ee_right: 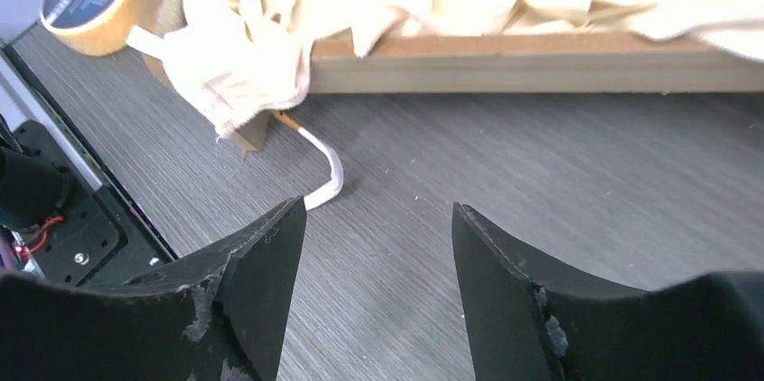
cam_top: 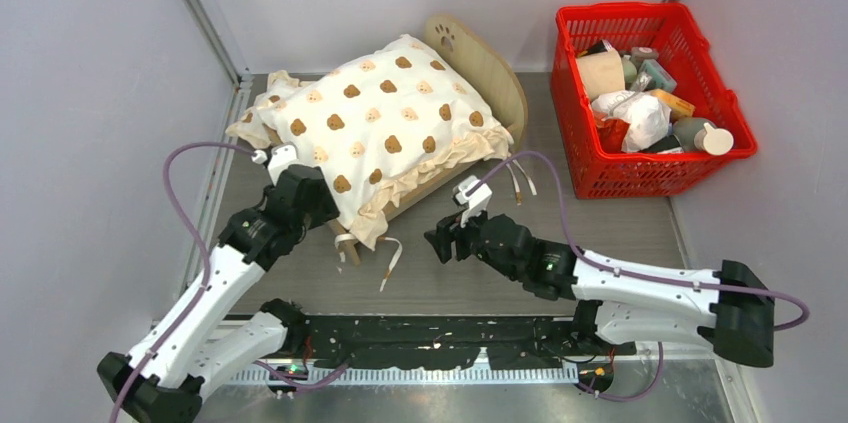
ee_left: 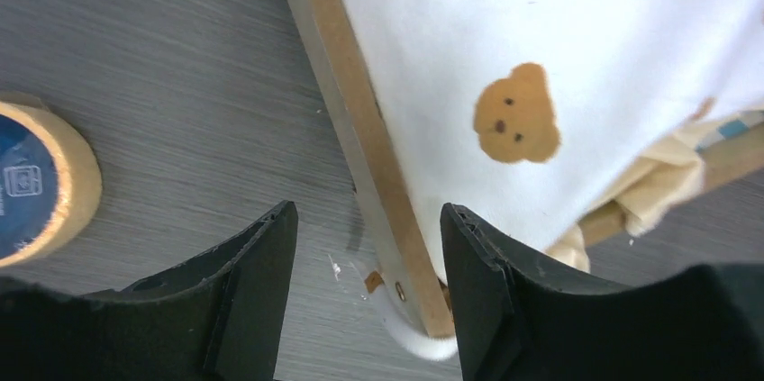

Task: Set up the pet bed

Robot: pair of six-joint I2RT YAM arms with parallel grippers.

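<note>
A small light-wood bed (cam_top: 495, 73) sits slanted at the back of a grey table (cam_top: 620, 223), with its arched, paw-cutout headboard toward the red basket. A bear-print cushion (cam_top: 380, 123) covers it. The left fingers (ee_left: 261, 291) are wide and empty, astride the frame's near corner. The right fingers (ee_right: 261, 282) are wide and empty, over the table near the side rail. The frame looks stiff and light and would likely slide. The rail or headboard should give a firmer hold than the soft, loose cushion. The blue label on the tape (ee_left: 36, 183) is too small to read.
</note>
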